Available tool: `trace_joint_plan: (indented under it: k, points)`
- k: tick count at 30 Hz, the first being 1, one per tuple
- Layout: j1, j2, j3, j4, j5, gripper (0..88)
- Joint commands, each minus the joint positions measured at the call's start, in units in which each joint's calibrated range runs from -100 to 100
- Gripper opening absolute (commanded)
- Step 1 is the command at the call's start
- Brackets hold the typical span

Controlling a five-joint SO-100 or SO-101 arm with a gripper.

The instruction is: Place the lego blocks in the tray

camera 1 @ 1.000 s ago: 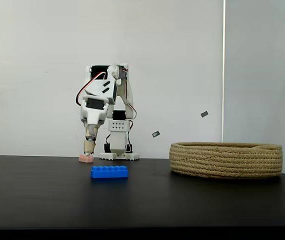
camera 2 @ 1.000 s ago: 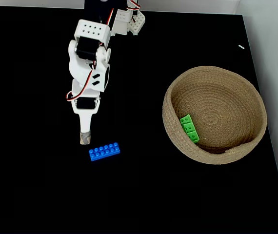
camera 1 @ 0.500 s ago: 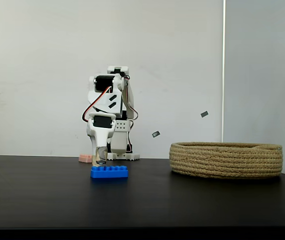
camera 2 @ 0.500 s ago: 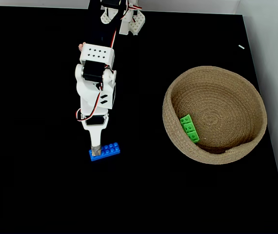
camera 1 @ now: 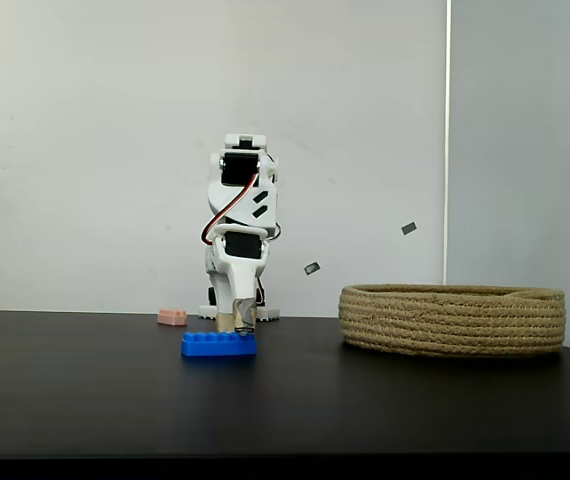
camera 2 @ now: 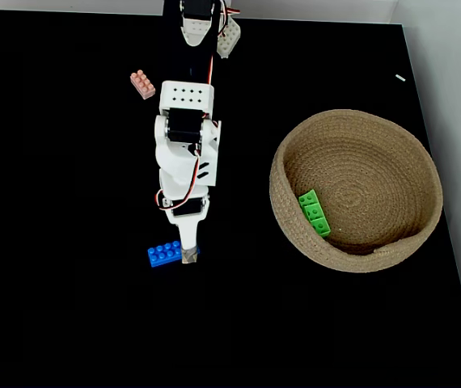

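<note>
Nearest the side camera lies the blue brick, flat on the black table. The gripper hangs over its right end in the top-down fixed view, tip at or just above the studs; its jaws are parted. Half a second ago the tip stood over the brick's left end, so the arm has swept rightward. The step in hand seems to be lining up a grasp; next it must straddle the brick and close. Farther back, the green brick rests in the tray. The pink-orange brick waits near the arm's base.
</note>
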Motion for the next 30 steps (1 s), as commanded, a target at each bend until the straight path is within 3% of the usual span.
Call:
trace_joint_plan:
  k: [1, 4, 8, 11, 16, 18, 23, 30]
  points:
    - [-0.06, 0.23, -1.18, -1.52, 0.98, 10.0]
    - [0.6, 0.41, -1.0, -1.52, 1.47, 1.1]
    - [0.52, -0.02, -0.81, 1.56, -0.29, 0.0]
    - [-0.3, -2.35, -2.82, 11.23, -2.59, 0.0]
    - [-5.17, -11.29, -0.18, 24.72, -12.55, 0.0]
    - [-8.14, -19.03, 9.4, 23.72, -17.14, 0.0]
    - [-15.64, -43.45, 33.48, 9.89, -23.0, 0.0]
    - [-23.06, -61.85, 39.22, 0.73, -26.67, 0.0]
